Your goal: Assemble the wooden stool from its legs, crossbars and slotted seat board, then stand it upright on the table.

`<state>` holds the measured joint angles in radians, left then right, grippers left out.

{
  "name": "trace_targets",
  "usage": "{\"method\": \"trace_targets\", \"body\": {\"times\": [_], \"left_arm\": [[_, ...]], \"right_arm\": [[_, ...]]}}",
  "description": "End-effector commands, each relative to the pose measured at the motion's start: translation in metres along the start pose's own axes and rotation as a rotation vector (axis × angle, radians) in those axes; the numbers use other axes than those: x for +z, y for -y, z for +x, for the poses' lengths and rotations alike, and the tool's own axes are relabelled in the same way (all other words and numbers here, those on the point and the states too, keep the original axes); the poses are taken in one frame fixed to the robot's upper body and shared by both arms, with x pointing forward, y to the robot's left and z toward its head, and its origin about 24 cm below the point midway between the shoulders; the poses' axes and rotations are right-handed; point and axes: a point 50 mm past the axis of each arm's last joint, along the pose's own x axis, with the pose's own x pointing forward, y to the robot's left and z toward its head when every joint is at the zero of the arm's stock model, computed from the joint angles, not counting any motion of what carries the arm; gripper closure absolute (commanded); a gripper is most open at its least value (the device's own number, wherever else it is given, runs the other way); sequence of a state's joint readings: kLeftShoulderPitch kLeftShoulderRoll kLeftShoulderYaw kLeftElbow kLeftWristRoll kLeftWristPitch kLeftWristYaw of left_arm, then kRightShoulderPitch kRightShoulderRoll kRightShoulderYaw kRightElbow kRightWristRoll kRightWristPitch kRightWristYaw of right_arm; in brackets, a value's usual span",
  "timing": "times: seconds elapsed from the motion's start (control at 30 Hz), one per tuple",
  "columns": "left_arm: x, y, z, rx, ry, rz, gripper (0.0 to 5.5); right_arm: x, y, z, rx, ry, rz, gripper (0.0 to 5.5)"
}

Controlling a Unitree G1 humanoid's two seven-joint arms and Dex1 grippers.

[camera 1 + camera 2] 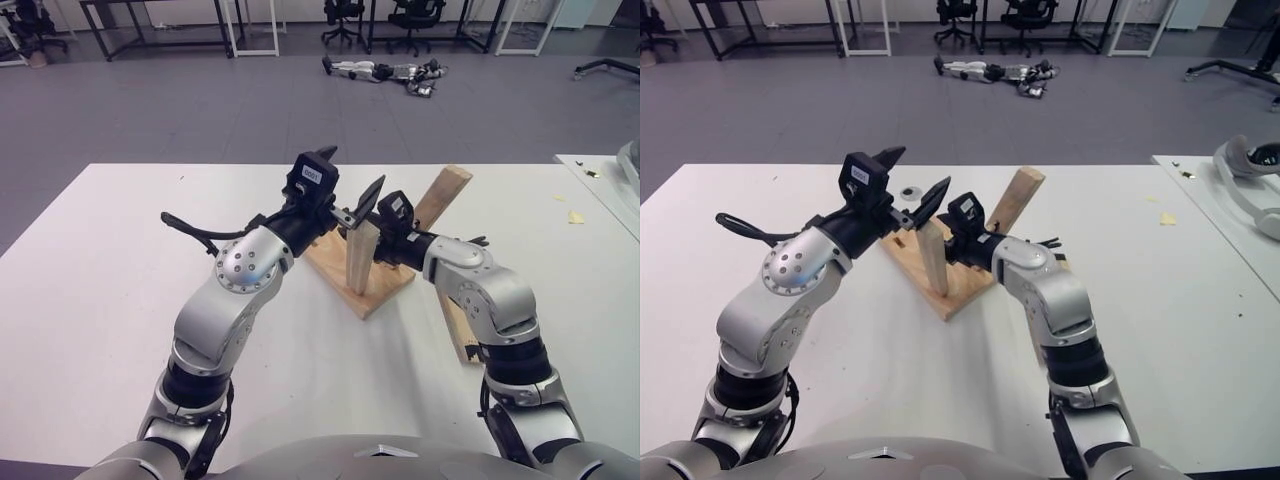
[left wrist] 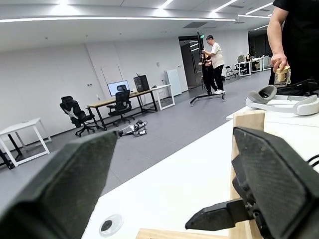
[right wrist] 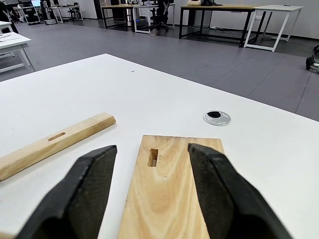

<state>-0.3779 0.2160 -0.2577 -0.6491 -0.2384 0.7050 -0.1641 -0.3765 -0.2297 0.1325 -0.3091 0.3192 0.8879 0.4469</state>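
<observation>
Seat board (image 1: 385, 290): pale wood, lies flat at the middle of the table (image 1: 120, 260), one corner toward the robot; a narrow slot (image 3: 153, 157) is cut near one end. Upright leg (image 1: 362, 258): stands on the board's near part, roughly vertical. Tilted leg (image 1: 443, 193): rises from the board's far right side, leaning away and to the right. Slotted bar (image 3: 55, 139): lies flat on the table just beside the board, apart from it, seen from the right wrist. Second bar (image 1: 456, 325): lies flat on the table to the right of the board, partly hidden under the right forearm. Left gripper (image 1: 348, 178): above the board's left part, fingers spread wide, grasping nothing; its lower finger (image 1: 370, 195) sits just above the top of the upright leg, and contact cannot be told. Right gripper (image 3: 151, 147): low over the board just behind the upright leg, fingers (image 3: 89, 184) parted on either side of the slotted end, grasping nothing. Grommet (image 3: 217, 117): round cable hole in the table, just past the board's far edge. Side table (image 1: 1200, 190): to the right, apart from the main one, carrying a white headset (image 1: 1250, 170). Floor (image 1: 200, 110): grey, with office chairs (image 1: 415, 15) and desks at the back and a robot part (image 1: 385, 72) lying on it.
</observation>
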Motion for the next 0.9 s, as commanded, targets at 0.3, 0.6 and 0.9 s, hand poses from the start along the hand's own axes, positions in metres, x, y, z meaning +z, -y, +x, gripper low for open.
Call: {"method": "trace_targets", "body": {"times": [0.3,0.6,0.9], "left_arm": [[-0.030,-0.018,-0.011,0.065,-0.120,0.186,1.24],[-0.021,-0.053,-0.023,0.075,-0.044,0.305,1.24],[-0.034,-0.076,-0.055,0.419,-0.058,0.201,1.24]], "right_arm": [[0.161,0.035,-0.096,-0.311,0.441,-0.428,2.84],[0.074,0.116,-0.067,-0.434,0.133,-0.334,2.84],[0.037,0.068,-0.045,-0.031,0.104,-0.354,2.84]]}}
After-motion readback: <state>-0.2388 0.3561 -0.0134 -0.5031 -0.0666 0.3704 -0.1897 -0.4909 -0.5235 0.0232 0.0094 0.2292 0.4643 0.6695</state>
